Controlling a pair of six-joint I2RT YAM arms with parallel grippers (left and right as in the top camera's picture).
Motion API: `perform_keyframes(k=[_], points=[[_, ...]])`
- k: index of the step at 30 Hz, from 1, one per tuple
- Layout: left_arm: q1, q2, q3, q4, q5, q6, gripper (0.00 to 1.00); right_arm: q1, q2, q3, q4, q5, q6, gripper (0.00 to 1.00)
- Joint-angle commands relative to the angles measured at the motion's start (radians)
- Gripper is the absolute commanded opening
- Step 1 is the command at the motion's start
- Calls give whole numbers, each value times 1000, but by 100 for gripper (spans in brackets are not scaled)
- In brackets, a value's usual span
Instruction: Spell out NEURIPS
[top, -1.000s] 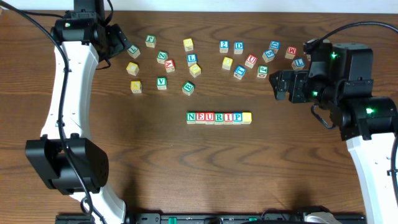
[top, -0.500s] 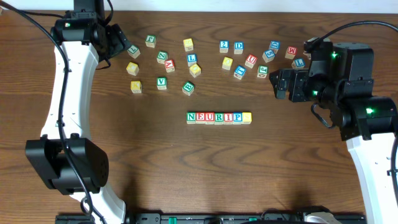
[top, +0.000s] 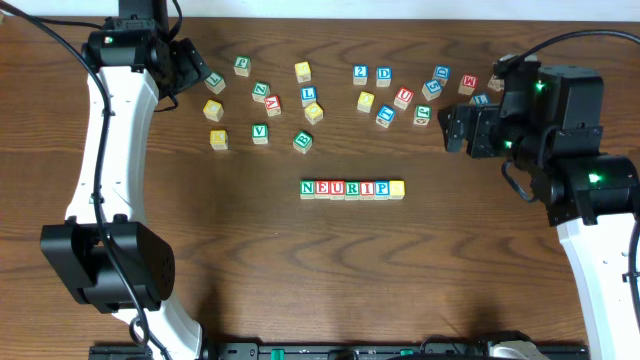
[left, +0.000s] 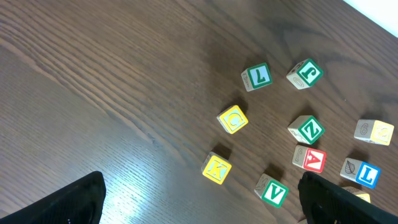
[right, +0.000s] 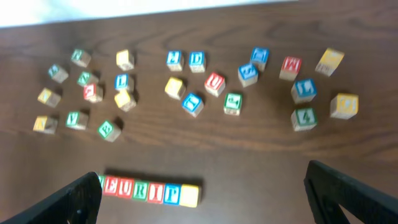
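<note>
Seven light-wood letter cubes stand touching in a straight row that reads NEURIP and ends in a yellow-faced cube; this NEURIPS row lies at the table's middle. The right wrist view shows the row low in the frame, its left end cut off by a finger. My right gripper hovers open to the row's upper right, well clear of it, and its jaws hold nothing. My left gripper hangs open at the far left back, beside the loose cubes, with the yellow K and green V in view between its jaws.
Loose letter cubes lie in two groups along the back: a left group and a right group. Under the left wrist I see a yellow K, a green V and a red A.
My right gripper has drifted slightly toward the back of the table. The left arm and the cube row have not moved.
</note>
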Motion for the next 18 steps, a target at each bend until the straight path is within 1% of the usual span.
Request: perform_keyframes(k=[1,11,15,18], points=[[2,8,-3,-3,-13,6,98,-5,-18,18,25,30,-5,99],[2,8,-3,-3,-13,6,98,2,-18,16,59,63,-9,99],[2,8,-3,-3,-13,6,98,-5,-69,-13,69,118,-50,99],[2,8,-3,-3,-13,6,97,-13,-143,-95,114,167,-53,99]])
